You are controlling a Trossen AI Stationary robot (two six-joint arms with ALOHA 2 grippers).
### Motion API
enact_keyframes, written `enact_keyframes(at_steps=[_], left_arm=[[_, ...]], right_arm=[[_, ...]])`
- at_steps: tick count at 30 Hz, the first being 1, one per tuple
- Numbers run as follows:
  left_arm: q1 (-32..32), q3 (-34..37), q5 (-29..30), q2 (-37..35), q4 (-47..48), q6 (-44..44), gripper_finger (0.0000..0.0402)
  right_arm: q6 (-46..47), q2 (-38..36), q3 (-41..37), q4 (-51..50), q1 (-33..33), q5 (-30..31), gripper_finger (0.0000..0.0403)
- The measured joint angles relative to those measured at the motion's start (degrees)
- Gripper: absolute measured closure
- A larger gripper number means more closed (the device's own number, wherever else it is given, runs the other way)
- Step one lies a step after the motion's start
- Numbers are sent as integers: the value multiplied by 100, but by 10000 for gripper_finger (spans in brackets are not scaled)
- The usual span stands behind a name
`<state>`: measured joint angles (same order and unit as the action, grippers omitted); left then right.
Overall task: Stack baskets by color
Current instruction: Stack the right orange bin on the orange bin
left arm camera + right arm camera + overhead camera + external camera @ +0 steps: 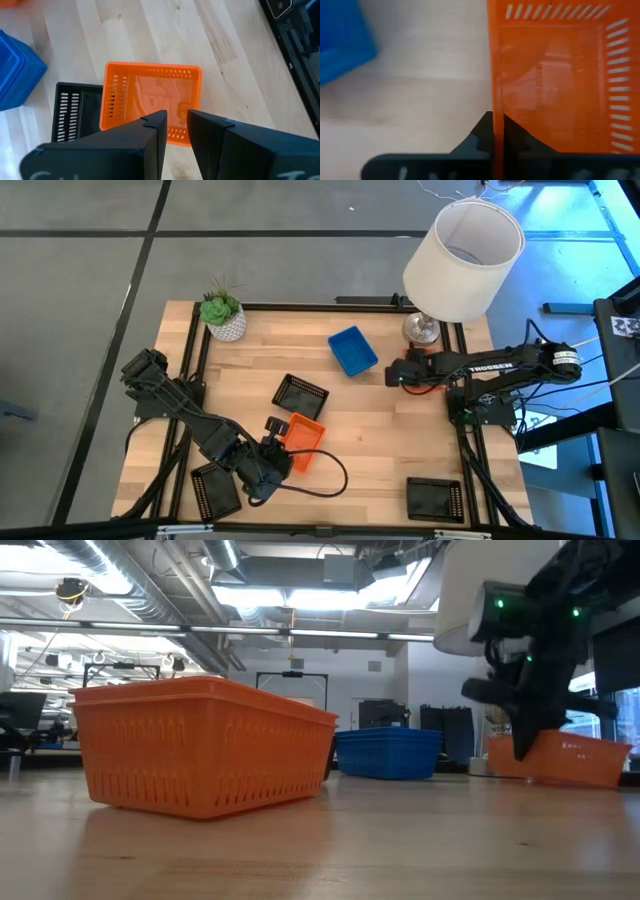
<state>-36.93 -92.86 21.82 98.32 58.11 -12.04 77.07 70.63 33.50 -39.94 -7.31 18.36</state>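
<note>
Two orange baskets sit apart: my right gripper (498, 132), far right, pinches one basket's wall (496, 75) to carry it; left gripper (175, 125), fingers slightly parted, hovers over the near-centre one (303, 437)

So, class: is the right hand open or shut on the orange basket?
Shut. In the right wrist view the right hand pinches the orange basket wall between its fingers.

High view looks straight down on the whole table (400, 450) and both my arms. Low view sits at tabletop height, level, very close to an orange basket (200, 755). My left wrist camera looks down at that same basket (152, 102). My right wrist camera sits tight on another orange basket (555, 80), also in low view (560, 760).
</note>
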Motion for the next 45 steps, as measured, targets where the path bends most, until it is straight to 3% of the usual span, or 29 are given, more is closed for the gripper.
enact_keyframes(at_steps=[17,23,32,39,45], left_arm=[[-486,3,40,-218,565,-1160,335],[-845,4,628,-453,783,-1907,335],[-1295,-1,1676,-650,1540,-3404,335],[-1547,2,1691,-649,2136,-4164,335],[-1716,0,1770,-649,2143,-4344,335]], right_arm=[[-1234,190,1867,-469,2017,-170,402],[-2658,902,2772,-459,2519,-164,402],[-5812,2378,4707,-440,2875,-150,403],[-8171,3455,6066,-462,3006,-435,403],[-9222,4096,6661,-484,2960,-732,403]])
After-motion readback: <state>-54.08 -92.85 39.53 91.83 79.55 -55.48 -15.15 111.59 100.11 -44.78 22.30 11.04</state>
